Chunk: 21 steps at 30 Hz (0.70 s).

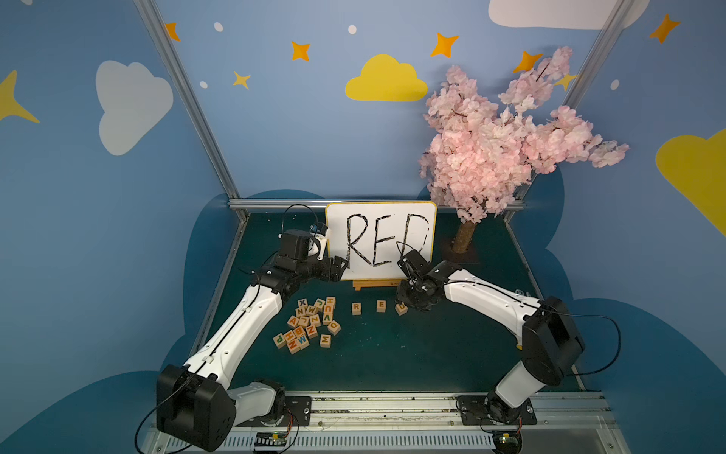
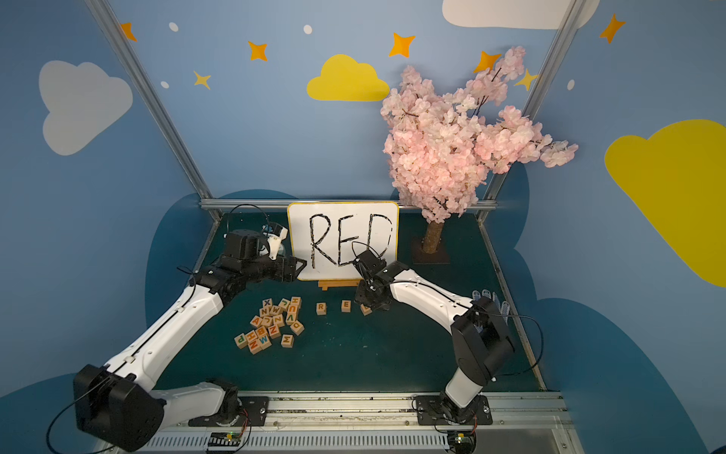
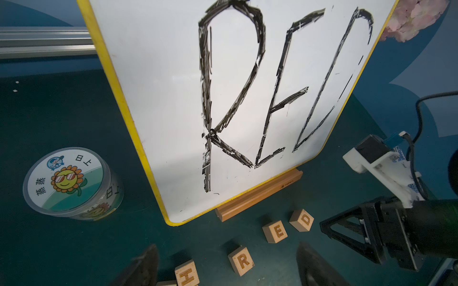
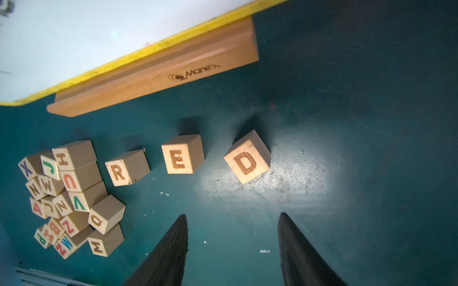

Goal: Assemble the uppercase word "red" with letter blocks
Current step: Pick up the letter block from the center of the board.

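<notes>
Three pale wooden, orange-lettered blocks, R cube (image 4: 118,172), E cube (image 4: 177,162) and D cube (image 4: 245,163), stand in a spaced row on the dark green mat (image 4: 347,123) before the yellow-framed whiteboard (image 4: 74,37). D cube sits skewed. Near it is the right gripper (image 4: 232,215), jaws parted, empty. The left gripper (image 3: 227,244) is open and empty too.

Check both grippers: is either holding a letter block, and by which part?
Nothing is held. The right gripper stands open, not touching the pale wooden cube printed with an orange D; the left gripper is open and empty too.

Spaced row: R (image 4: 118,172), E (image 4: 178,161), skewed D (image 4: 246,163)
</notes>
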Motion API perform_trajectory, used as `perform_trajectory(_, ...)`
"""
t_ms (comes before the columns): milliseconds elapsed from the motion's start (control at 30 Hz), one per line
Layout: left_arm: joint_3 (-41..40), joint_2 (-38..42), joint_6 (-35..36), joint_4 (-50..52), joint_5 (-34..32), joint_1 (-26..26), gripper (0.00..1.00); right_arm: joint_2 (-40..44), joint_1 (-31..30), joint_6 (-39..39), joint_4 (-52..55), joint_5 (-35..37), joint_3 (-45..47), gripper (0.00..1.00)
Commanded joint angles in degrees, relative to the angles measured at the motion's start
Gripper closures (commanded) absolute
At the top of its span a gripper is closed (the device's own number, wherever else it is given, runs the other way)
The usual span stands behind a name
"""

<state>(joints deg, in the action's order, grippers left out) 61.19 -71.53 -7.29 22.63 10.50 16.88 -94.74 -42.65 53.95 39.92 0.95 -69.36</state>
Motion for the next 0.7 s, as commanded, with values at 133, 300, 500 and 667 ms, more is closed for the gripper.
perform_trajectory(133,1.0,1.4,0.2,0.6,-0.5,-0.3,0.14,-5.5,1.5,4.8,3.8,-1.0,-4.6,0.42)
perform_trajectory(300,1.0,1.7,0.1,0.7,-0.6,-0.5,0.14,-6.3,1.9,6.8,1.3,-2.7,-3.4,0.42)
perform_trajectory(500,1.0,1.8,0.1,0.7,-0.7,-0.6,0.14,-7.4,2.7,9.6,-1.2,-5.4,-2.0,0.43)
perform_trajectory(667,0.9,2.0,0.0,0.6,-0.7,-0.8,0.14,-8.6,2.9,10.9,-0.9,-6.5,-1.8,0.45)
